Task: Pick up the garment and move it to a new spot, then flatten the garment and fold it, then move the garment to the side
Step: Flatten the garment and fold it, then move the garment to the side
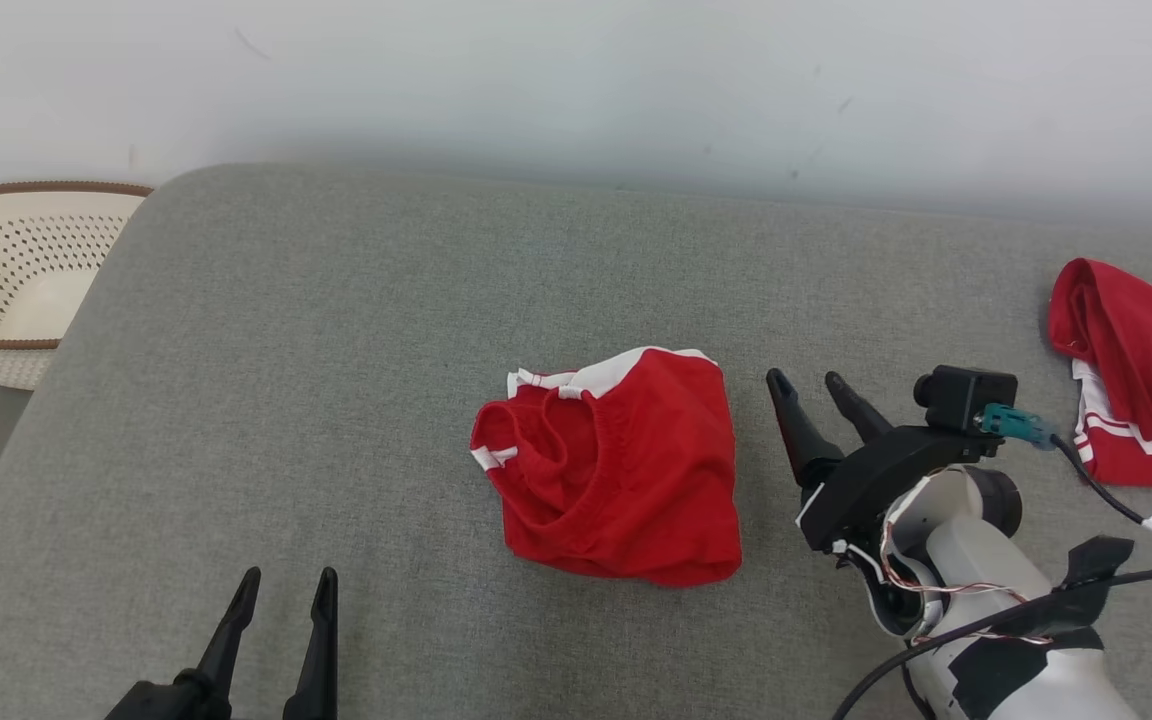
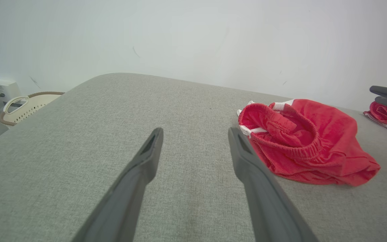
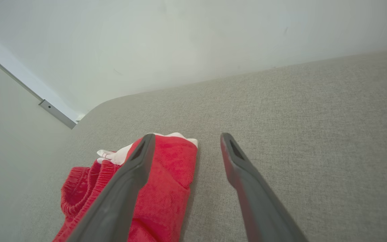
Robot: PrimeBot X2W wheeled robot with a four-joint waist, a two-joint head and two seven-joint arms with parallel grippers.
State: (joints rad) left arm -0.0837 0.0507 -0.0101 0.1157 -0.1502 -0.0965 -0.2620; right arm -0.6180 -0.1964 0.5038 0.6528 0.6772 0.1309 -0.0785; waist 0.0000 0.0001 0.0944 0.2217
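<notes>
The garment (image 1: 621,470) is a pair of red shorts with white trim and an elastic waistband, lying crumpled in the middle of the grey padded surface (image 1: 336,330). My right gripper (image 1: 808,380) stands open just to its right, with nothing between the fingers. In the right wrist view the garment (image 3: 166,188) lies under and left of my right gripper (image 3: 186,137). My left gripper (image 1: 286,582) stands open at the lower left, well clear of the cloth. In the left wrist view the garment (image 2: 307,141) sits right of my left gripper (image 2: 195,132).
A second red and white garment (image 1: 1141,375) lies at the surface's right edge. A cream perforated basket (image 1: 11,280) stands off the left edge. A pale wall (image 1: 576,80) runs behind. My right arm's cables (image 1: 1116,505) trail near the second garment.
</notes>
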